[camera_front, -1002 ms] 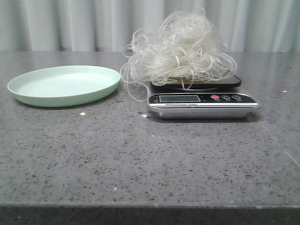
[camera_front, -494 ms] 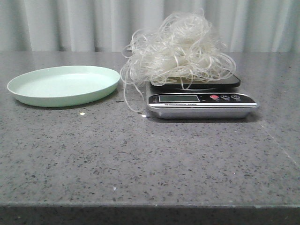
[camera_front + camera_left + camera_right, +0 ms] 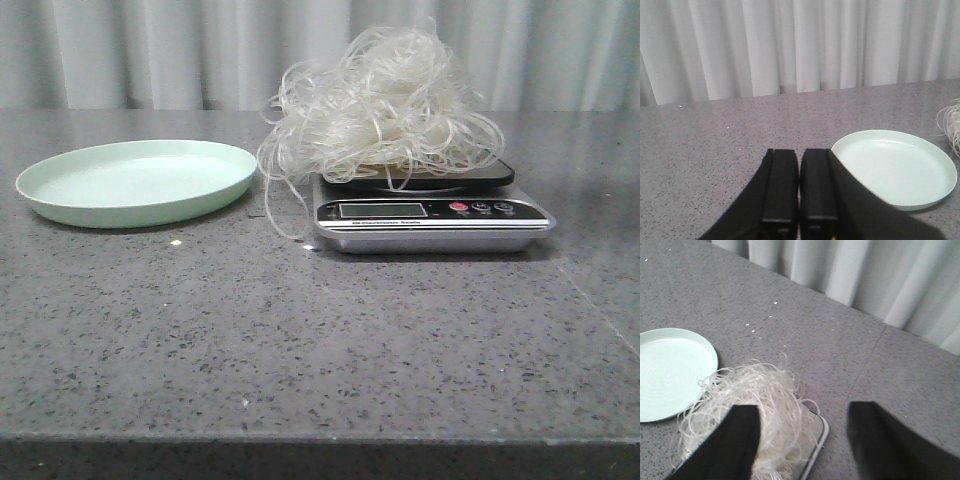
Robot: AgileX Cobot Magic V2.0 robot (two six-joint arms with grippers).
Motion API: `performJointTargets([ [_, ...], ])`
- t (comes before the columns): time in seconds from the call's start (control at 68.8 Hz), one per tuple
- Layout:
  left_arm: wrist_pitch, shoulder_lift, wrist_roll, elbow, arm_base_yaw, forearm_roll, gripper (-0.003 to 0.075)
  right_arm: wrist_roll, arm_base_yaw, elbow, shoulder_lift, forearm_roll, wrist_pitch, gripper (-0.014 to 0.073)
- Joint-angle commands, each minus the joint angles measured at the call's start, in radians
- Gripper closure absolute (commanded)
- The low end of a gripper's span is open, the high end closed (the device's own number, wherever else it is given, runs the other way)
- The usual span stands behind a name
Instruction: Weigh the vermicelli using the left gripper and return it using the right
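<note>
The vermicelli (image 3: 380, 105), a fluffy whitish tangle, lies heaped on the pan of a digital kitchen scale (image 3: 430, 215) in the front view; some strands hang over the scale's left side. It also shows in the right wrist view (image 3: 765, 410). The pale green plate (image 3: 135, 180) is empty to the scale's left. My left gripper (image 3: 799, 170) is shut and empty, above the table beside the plate (image 3: 892, 167). My right gripper (image 3: 802, 425) is open above the scale (image 3: 817, 432), one finger over the noodles. Neither gripper shows in the front view.
The grey speckled stone table (image 3: 300, 340) runs to a front edge near the camera. A pale curtain (image 3: 150, 50) hangs behind it. A small pale crumb (image 3: 176, 242) lies in front of the plate.
The scale has not shifted on the table and the hanging strands at its left have settled lower. The plate has not moved.
</note>
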Motion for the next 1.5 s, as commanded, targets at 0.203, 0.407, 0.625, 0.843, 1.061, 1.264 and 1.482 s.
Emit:
performJointTargets([
  [0.203, -0.085, 0.011, -0.011, -0.024, 0.002, -0.002, 0.0583, -0.01, 0.052, -0.151, 0.186, 0.075, 0.026, -0.0022],
  [0.407, -0.085, 0.011, -0.011, -0.024, 0.002, -0.002, 0.0583, -0.01, 0.052, -0.151, 0.31, 0.096, 0.058, -0.0022],
  [0.625, -0.085, 0.011, -0.011, -0.024, 0.002, -0.002, 0.0583, -0.01, 0.052, -0.151, 0.42, 0.106, 0.095, -0.0022],
  [0.843, -0.085, 0.011, -0.011, -0.024, 0.002, -0.002, 0.0583, -0.01, 0.052, -0.151, 0.502, 0.106, 0.176, -0.0022],
  [1.061, -0.085, 0.011, -0.011, -0.024, 0.002, -0.002, 0.0583, -0.01, 0.052, -0.151, 0.544, 0.106, 0.228, 0.0005],
  [1.264, -0.085, 0.011, -0.011, -0.024, 0.002, -0.002, 0.0583, -0.01, 0.052, -0.151, 0.544, 0.106, 0.234, 0.0293],
  [1.482, -0.085, 0.011, -0.011, -0.024, 0.002, -0.002, 0.0583, -0.01, 0.052, -0.151, 0.542, 0.106, 0.236, 0.0435],
])
